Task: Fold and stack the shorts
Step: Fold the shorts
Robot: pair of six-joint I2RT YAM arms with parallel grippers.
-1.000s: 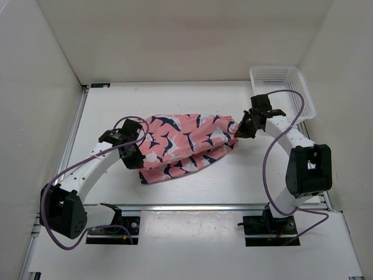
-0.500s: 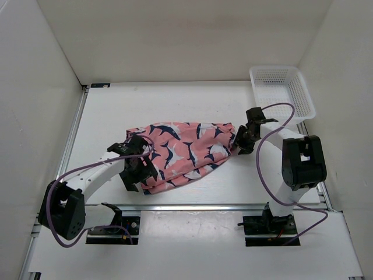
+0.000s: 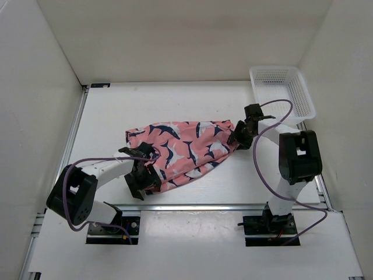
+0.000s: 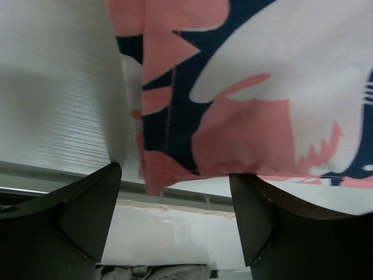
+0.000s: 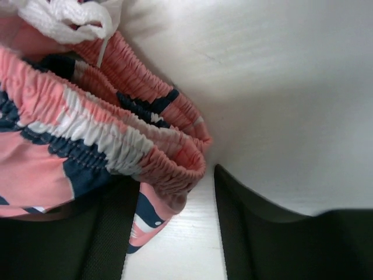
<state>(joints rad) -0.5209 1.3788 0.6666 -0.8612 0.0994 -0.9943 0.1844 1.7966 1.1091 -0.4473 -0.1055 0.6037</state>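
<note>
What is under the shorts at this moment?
White table shows all round the shorts and past their near hem in the left wrist view. Whatever lies beneath their folded middle is covered by cloth.

We see the shorts [image 3: 192, 143] as soft, matt printed cloth, the waistband [image 5: 116, 143] gathered into fine ridges. The basket [image 3: 274, 69] looks like white plastic mesh. The table [image 3: 175, 99] is matt white and finely ribbed. The left gripper [image 4: 175, 172] has fingers [image 4: 87, 204] of matt black plastic.
</note>
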